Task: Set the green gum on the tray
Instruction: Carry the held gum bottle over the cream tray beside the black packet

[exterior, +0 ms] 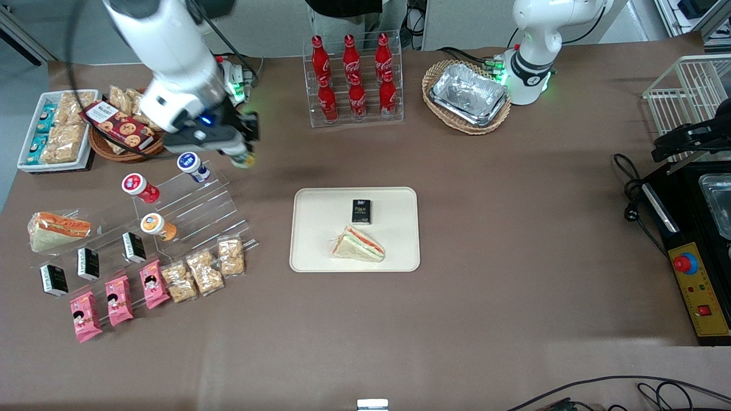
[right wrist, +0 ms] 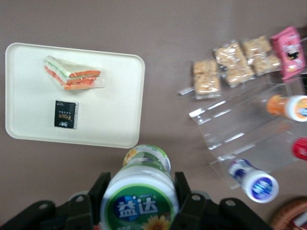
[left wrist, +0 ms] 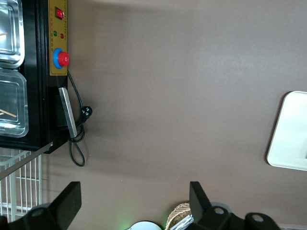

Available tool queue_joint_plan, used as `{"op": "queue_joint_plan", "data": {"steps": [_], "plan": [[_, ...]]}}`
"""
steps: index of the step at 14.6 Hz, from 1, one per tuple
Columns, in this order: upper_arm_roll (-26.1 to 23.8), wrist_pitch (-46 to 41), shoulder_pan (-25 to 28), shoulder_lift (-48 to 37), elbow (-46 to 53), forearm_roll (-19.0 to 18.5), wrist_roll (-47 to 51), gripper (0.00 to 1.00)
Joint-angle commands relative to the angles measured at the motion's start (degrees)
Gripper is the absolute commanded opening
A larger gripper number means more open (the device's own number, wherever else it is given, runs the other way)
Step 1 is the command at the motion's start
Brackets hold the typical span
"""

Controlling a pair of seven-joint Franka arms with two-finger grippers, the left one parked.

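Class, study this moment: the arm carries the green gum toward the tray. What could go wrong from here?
1. The gripper holds the round green gum above the table; it might slip or roll when released.
2. The tray already carries a sandwich and a black packet, so a careless drop could strike them.

Brown-covered table in a grey-floored room.
The brown tabletop (exterior: 514, 319) fills the scene under soft, even light. Grey floor (exterior: 8, 103) shows off its working-arm end, and black cables (exterior: 628, 388) trail along the near edge.
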State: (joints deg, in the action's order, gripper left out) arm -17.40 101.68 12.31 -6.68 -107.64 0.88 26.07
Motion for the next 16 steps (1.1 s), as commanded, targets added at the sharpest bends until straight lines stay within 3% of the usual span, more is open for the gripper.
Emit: {"op": "queue_joint_plan", "data": {"steps": [1,7,14,16], "plan": [[-2.46,12.45,2.35,5.88,-6.32,-1.05,4.60,0.41],[-2.47,35.66,4.21,13.95,-19.52,-2.97,8.90,0.41],[-2.11,51.25,7.02,27.67,-20.68,-20.02,27.09,0.42],[-2.11,51.61,6.85,28.56,-20.50,-20.48,28.16,0.48]]}}
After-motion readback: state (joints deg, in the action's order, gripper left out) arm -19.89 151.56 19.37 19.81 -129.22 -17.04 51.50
